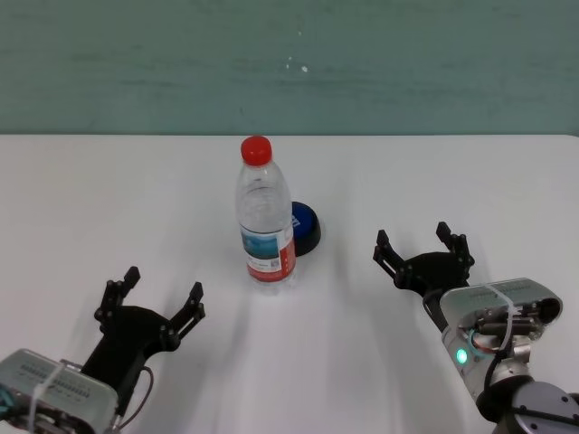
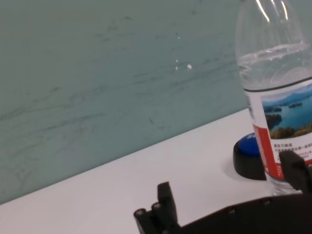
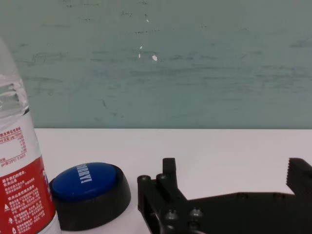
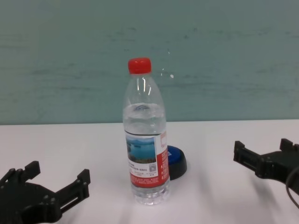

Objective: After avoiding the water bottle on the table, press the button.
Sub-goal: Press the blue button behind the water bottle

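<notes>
Water bottle [image 1: 265, 226] fronts button [image 1: 306, 227] (claws apart).

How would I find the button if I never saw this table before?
Look at the white table and find the tall clear plastic water bottle with the red cap standing near its middle. Tucked just behind it, toward the robot's right, sits the low round push-button with a blue top and black base. It is the only short, dome-shaped thing there, far lower than the bottle.
</notes>
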Available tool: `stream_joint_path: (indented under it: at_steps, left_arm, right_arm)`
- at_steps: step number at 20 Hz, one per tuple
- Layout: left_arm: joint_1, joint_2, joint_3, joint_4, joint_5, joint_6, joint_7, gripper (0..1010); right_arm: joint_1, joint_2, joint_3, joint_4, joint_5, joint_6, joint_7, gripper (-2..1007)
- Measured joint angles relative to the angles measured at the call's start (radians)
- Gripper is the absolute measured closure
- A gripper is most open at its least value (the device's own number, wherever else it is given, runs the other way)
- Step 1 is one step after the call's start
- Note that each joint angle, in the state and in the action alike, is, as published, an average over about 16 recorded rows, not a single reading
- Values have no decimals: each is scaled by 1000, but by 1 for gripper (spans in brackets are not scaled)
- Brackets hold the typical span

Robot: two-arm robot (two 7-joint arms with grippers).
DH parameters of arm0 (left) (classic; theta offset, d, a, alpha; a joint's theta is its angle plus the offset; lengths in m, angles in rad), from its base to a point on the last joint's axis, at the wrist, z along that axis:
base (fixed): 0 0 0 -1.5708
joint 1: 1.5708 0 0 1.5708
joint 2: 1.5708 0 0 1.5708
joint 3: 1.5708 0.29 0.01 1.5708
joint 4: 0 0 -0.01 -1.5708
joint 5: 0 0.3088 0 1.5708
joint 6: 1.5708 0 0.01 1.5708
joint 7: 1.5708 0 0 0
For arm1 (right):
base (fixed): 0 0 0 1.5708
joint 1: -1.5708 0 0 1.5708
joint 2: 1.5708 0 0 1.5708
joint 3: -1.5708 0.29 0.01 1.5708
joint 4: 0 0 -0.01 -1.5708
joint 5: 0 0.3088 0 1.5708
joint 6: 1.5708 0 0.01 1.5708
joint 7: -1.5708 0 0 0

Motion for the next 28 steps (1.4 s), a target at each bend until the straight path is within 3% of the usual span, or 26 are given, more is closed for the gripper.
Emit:
stream_joint_path:
  at_steps: [7,14,19,28]
  left_arm:
    - [0,0,0,0,0,0,0,10]
    - [0,0,0,0,0,0,0,10]
    - [0,0,0,0,0,0,0,10]
    - [0,0,0,0,0,0,0,10]
  right_arm:
    - [-24,14,10,-47,27,9,68,1]
    - [-64,46,19,-117,68,39,177,1]
    - [-96,86,25,-164,106,65,254,1]
    - [-137,187,48,-220,189,93,365,1]
